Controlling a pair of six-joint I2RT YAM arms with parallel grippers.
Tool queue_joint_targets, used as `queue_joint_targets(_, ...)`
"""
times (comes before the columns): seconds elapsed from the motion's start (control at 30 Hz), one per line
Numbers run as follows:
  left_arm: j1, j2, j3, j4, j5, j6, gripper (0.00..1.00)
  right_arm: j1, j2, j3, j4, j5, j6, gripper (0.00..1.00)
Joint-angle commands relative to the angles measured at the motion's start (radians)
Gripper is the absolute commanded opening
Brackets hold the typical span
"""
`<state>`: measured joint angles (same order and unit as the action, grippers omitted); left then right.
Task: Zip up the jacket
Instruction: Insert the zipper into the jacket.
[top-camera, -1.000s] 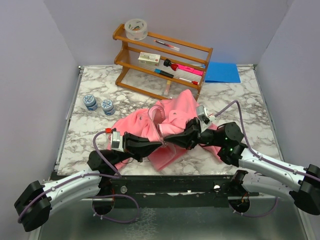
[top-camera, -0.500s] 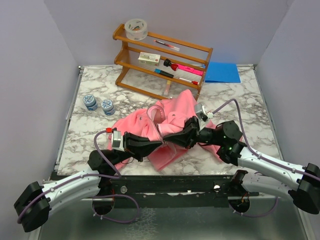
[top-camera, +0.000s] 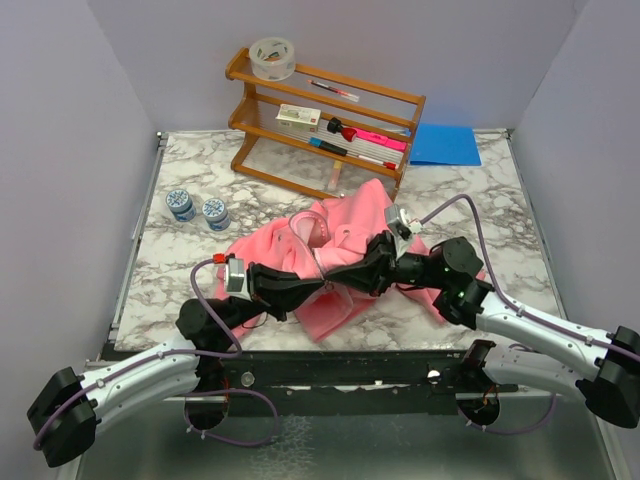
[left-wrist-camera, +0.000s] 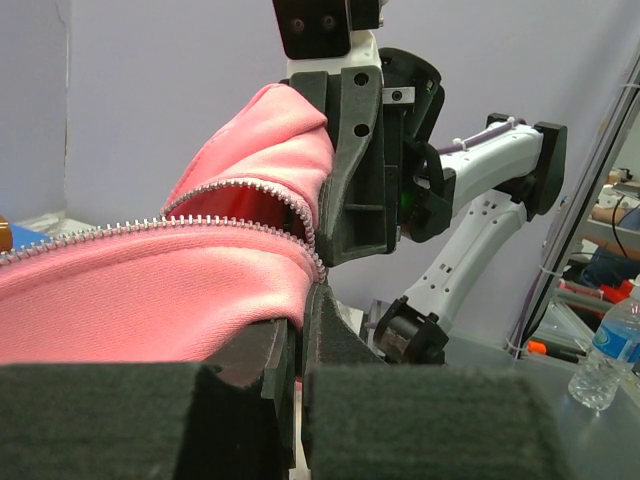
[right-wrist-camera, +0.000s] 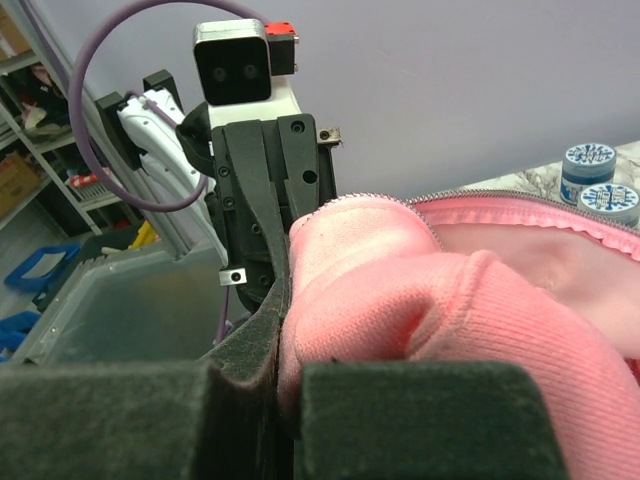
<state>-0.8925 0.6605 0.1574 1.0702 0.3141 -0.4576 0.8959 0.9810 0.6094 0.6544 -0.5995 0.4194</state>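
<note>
The pink jacket (top-camera: 300, 250) lies bunched in the middle of the marble table (top-camera: 480, 190), its front open. My left gripper (top-camera: 322, 286) and right gripper (top-camera: 346, 277) meet tip to tip over its middle, held well above the table. In the left wrist view my left gripper (left-wrist-camera: 303, 318) is shut on the jacket (left-wrist-camera: 150, 290) at the zipper edge, whose teeth (left-wrist-camera: 100, 235) run off to the left. In the right wrist view my right gripper (right-wrist-camera: 285, 340) is shut on a fold of the jacket (right-wrist-camera: 440, 300) beside the other zipper row (right-wrist-camera: 480, 196).
A wooden rack (top-camera: 330, 125) with a tape roll (top-camera: 272, 58), markers and a box stands at the back. A blue folder (top-camera: 445, 144) lies to its right. Two blue-lidded jars (top-camera: 196, 207) sit at the left, close to the jacket.
Both wrists have shifted a little away from the arm bases, the right one also slightly left. Both grips on the jacket are unchanged.
</note>
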Motion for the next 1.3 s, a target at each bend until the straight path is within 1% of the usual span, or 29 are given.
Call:
queue_joint_targets(0.0, -0.003, 0.013, 0.038, -0.086, 0.010, 0.020, 0.00, 0.005, -0.004, 0.069, -0.025, 0.011, -0.030, 0.00)
queue_joint_targets(0.1, -0.004, 0.022, 0.048, -0.103, 0.007, 0.019, 0.00, 0.004, 0.004, 0.078, -0.036, 0.028, -0.025, 0.00)
queue_joint_targets(0.23, -0.004, 0.022, 0.059, -0.146, -0.049, 0.015, 0.00, 0.003, 0.005, 0.075, -0.033, 0.028, -0.009, 0.00)
queue_joint_targets(0.4, -0.005, -0.011, 0.047, -0.165, -0.128, 0.010, 0.00, 0.001, 0.005, 0.064, -0.027, -0.013, 0.005, 0.00)
queue_joint_targets(0.6, -0.004, -0.041, 0.042, -0.172, -0.161, 0.011, 0.00, 0.000, 0.007, 0.045, -0.030, -0.047, 0.013, 0.00)
queue_joint_targets(0.83, -0.003, -0.042, 0.046, -0.172, -0.119, 0.011, 0.00, 0.000, 0.020, 0.036, -0.061, -0.002, -0.013, 0.00)
queue_joint_targets(1.03, -0.004, -0.039, 0.050, -0.149, -0.053, 0.001, 0.00, 0.000, 0.025, 0.025, -0.078, 0.133, -0.034, 0.00)
queue_joint_targets(1.27, -0.003, -0.012, 0.048, -0.143, -0.027, -0.005, 0.00, -0.001, 0.026, 0.007, -0.010, 0.167, -0.005, 0.00)
